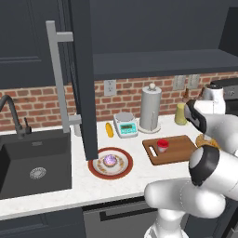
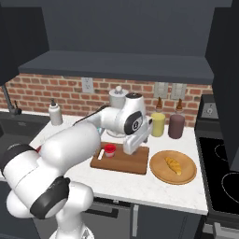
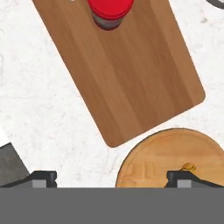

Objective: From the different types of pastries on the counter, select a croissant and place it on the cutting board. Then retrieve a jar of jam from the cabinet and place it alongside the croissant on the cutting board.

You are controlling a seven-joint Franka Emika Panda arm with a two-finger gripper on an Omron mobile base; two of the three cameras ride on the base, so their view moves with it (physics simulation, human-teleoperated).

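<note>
The white surface (image 2: pixel 140 184) runs across the middle of the frame. At centre, the cutting board (image 2: pixel 122 161) lies flat on it. The jar of jam (image 2: pixel 109 150), red-lidded, stands upright on the board's left part. Right of the board, just beside it, the round wooden plate (image 2: pixel 173 166) is seen, with the croissant (image 2: pixel 173 165) lying on it. The hand (image 2: pixel 127 150) is seen over the board's upper middle, to the right of the jar; its fingers cannot be made out. Behind, against the brick wall, a yellow canister (image 2: pixel 158 124) and a dark maroon canister (image 2: pixel 176 126) stand side by side. A white bottle (image 2: pixel 55 114) stands at centre left.
</note>
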